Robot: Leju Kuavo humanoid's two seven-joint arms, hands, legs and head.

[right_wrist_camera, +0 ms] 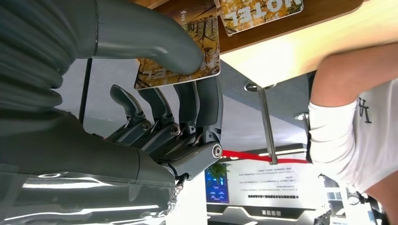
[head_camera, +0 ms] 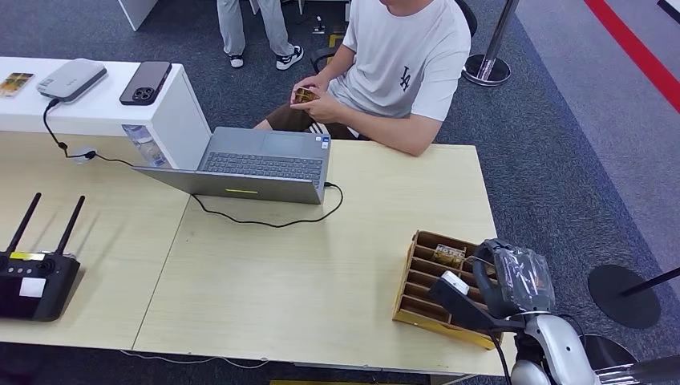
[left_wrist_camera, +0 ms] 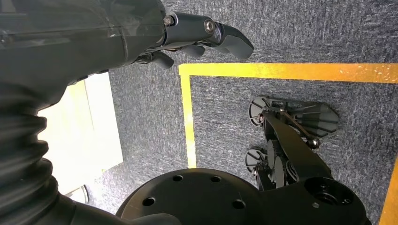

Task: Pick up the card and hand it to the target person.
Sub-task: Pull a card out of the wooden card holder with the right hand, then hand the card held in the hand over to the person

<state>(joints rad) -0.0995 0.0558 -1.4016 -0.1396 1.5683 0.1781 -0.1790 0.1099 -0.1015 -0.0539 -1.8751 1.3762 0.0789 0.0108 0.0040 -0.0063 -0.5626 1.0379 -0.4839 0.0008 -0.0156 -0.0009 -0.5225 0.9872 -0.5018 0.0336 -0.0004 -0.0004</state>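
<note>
The right hand [right_wrist_camera: 178, 93] is at the wooden rack [head_camera: 417, 293] at about 4 o'clock on the table [head_camera: 321, 265], with its thumb pressing a card [right_wrist_camera: 187, 51] against the fingers [right_wrist_camera: 206, 101], so it is grasping that card at the rack's edge; a 2nd card [right_wrist_camera: 260, 11] sits in the slot just beside it. The left hand [left_wrist_camera: 197, 35] hangs over the carpet, fingers curled and holding nothing. To do this well, I'd say draw the card straight out along its slot without tilting, keep the pinch firm, then carry it toward the seated person [head_camera: 401, 64] at 12 o'clock.
</note>
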